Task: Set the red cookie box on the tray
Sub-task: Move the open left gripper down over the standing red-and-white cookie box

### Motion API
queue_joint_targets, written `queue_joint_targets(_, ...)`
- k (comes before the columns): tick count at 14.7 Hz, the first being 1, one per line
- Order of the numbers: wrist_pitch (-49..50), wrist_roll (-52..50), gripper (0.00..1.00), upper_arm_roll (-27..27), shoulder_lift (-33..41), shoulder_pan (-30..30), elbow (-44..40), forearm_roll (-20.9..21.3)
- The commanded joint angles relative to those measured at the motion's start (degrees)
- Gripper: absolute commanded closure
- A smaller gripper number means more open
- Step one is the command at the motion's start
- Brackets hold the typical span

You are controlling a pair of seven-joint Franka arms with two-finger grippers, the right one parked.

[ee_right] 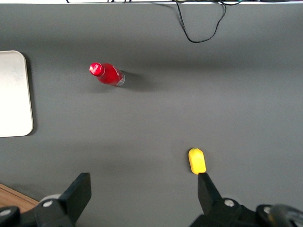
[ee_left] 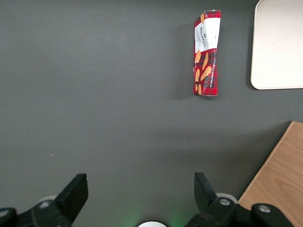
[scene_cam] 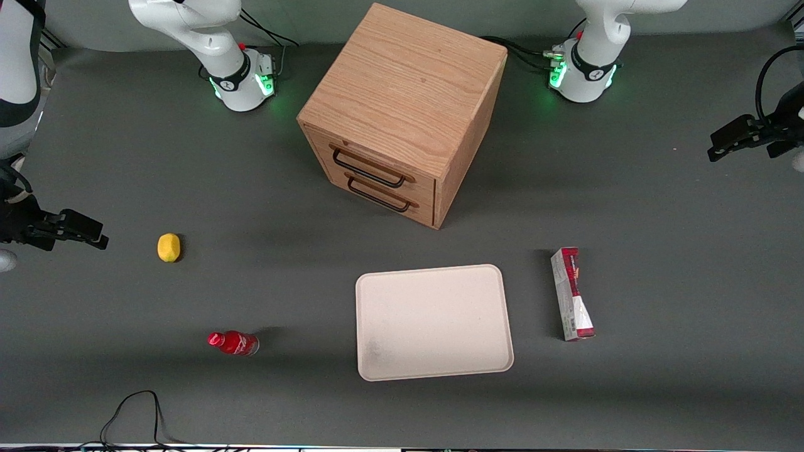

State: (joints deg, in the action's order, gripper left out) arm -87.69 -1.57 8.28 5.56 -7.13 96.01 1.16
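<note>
Hovering high at the working arm's end of the table, the left arm's black two-finger gripper (ee_left: 141,189) is wide open and empty, so nothing is done yet: the long red cardboard cookie box (scene_cam: 572,294) lies on the grey table just beside the flat cream-white tray (scene_cam: 433,322), ungrasped.

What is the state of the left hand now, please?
Left hand: open, holding nothing, up near the working arm's end of the table, apart from the box and the tray.
</note>
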Motion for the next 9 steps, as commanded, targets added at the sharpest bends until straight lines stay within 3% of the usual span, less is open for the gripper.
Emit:
queue_joint_targets(1, 0.23, 2.17, 0.0, -0.9, 0.51, 0.8, 0.5, 0.77)
queue_joint_targets(9, 0.68, 2.01, 0.0, -0.81, -4.93, -0.43, 0.07, 0.78)
